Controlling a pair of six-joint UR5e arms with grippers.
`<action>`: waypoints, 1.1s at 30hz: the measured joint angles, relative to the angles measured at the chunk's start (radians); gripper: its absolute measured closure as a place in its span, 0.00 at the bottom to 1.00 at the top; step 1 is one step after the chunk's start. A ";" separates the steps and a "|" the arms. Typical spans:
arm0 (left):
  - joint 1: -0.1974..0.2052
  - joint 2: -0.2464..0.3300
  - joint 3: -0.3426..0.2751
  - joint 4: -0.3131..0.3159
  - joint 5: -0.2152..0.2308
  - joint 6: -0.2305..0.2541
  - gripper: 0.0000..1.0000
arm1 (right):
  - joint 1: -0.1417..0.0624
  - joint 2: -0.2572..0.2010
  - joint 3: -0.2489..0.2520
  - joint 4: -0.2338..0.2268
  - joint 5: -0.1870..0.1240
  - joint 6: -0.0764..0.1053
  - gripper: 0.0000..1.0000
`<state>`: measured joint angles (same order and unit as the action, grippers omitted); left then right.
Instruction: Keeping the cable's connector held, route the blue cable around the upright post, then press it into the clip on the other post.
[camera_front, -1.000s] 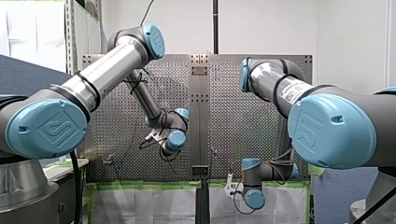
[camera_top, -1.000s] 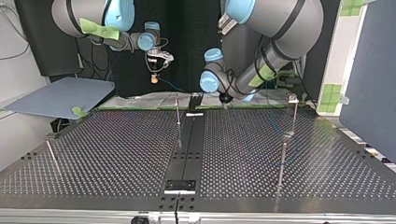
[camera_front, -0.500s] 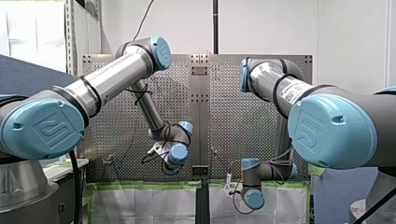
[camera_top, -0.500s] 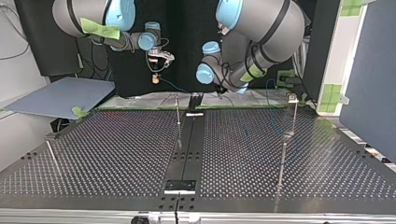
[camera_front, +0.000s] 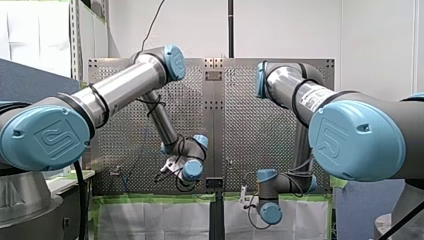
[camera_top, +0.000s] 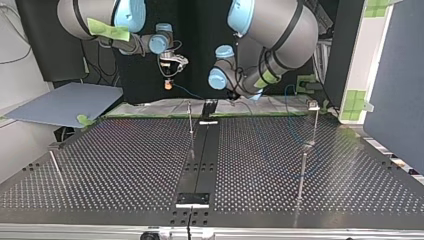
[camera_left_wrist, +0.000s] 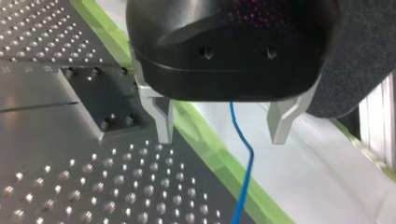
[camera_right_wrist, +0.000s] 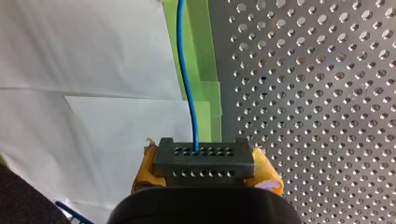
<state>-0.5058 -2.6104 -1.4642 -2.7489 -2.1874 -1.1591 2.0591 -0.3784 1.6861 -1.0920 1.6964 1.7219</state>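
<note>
In the right wrist view my right gripper (camera_right_wrist: 205, 173) is shut with its yellow pads (camera_right_wrist: 267, 173) on the dark connector (camera_right_wrist: 204, 154). The blue cable (camera_right_wrist: 186, 79) runs straight out of the connector, over white sheeting. In the top view that gripper (camera_top: 169, 83) hangs behind the table's far edge, left of the thin upright post (camera_top: 190, 119). My left gripper (camera_left_wrist: 222, 139) stands open above the table's edge; the blue cable (camera_left_wrist: 244, 163) passes under the gap between its metal fingers (camera_left_wrist: 162, 119), untouched. The post with a clip (camera_top: 314, 122) stands at the top view's right.
Two more thin posts stand on the perforated table (camera_top: 125, 165), one at the top view's near right (camera_top: 301, 172) and one at its left (camera_top: 55, 168). A black rail (camera_top: 201, 155) runs down the middle. Green tape (camera_left_wrist: 219, 154) and white sheeting line the far edge.
My left arm has swung lower in the front view, carrying its open gripper down toward the middle rail. My right gripper has kept its hold and hardly moved.
</note>
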 joint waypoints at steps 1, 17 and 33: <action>-0.001 -0.007 0.007 0.002 0.006 -0.007 0.00 | 0.001 0.000 0.000 0.000 0.000 -0.001 1.00; 0.015 -0.090 0.044 -0.034 0.104 -0.139 0.00 | 0.020 -0.064 0.000 0.017 -0.018 -0.015 1.00; 0.023 -0.094 0.044 0.004 0.231 -0.266 0.00 | 0.030 -0.080 0.000 0.052 -0.018 -0.038 1.00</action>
<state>-0.4825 -2.7041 -1.4201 -2.7451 -1.9565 -1.4251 2.0893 -0.4583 1.6862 -1.0401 1.6783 1.6836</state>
